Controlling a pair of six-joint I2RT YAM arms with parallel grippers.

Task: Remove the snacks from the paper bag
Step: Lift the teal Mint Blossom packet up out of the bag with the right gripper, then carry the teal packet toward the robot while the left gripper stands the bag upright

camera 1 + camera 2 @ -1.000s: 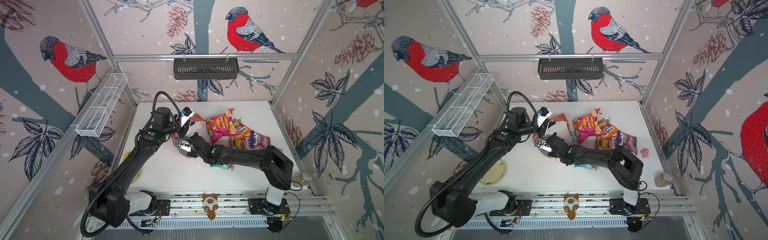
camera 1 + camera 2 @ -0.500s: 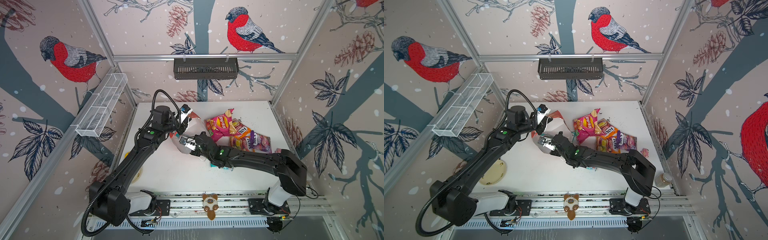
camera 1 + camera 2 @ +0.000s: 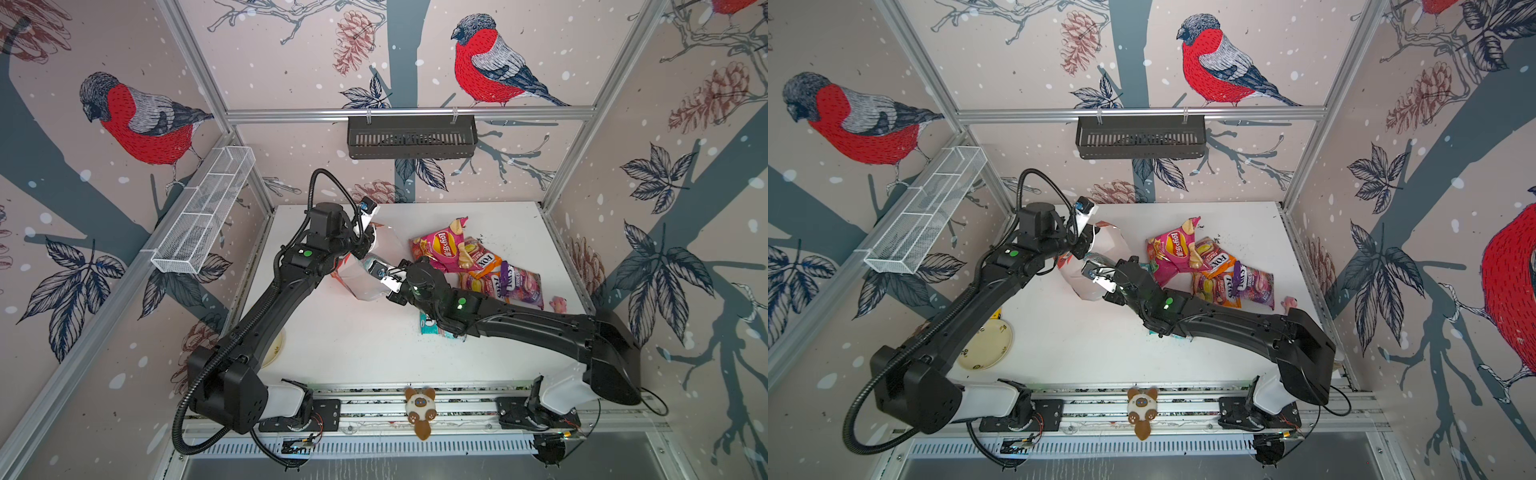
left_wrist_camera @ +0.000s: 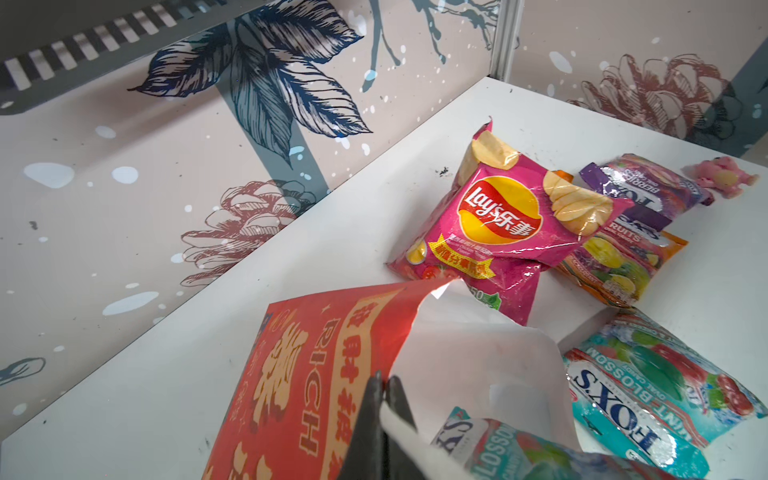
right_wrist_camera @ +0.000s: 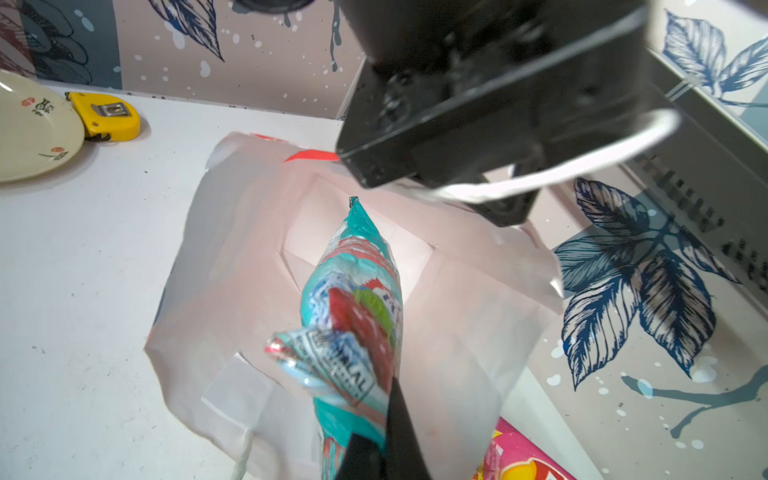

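Right arm has stretched out low, with a teal packet pinched at the mouth of the paper bag.

On the left, the left gripper is pressed together on the rim of the paper bag. That arm is bent at the elbow and its wrist is tipped over the bag, much as a second ago. The right arm's elbow has dropped and swung outward, so the forearm now lies long across the table. The right gripper pinches the teal packet, whose far tip still points into the white interior. I would say this one is nearly free, and I see nothing else inside. Further right, the pink Lay's bag, the orange packet and the purple packet already lie out.
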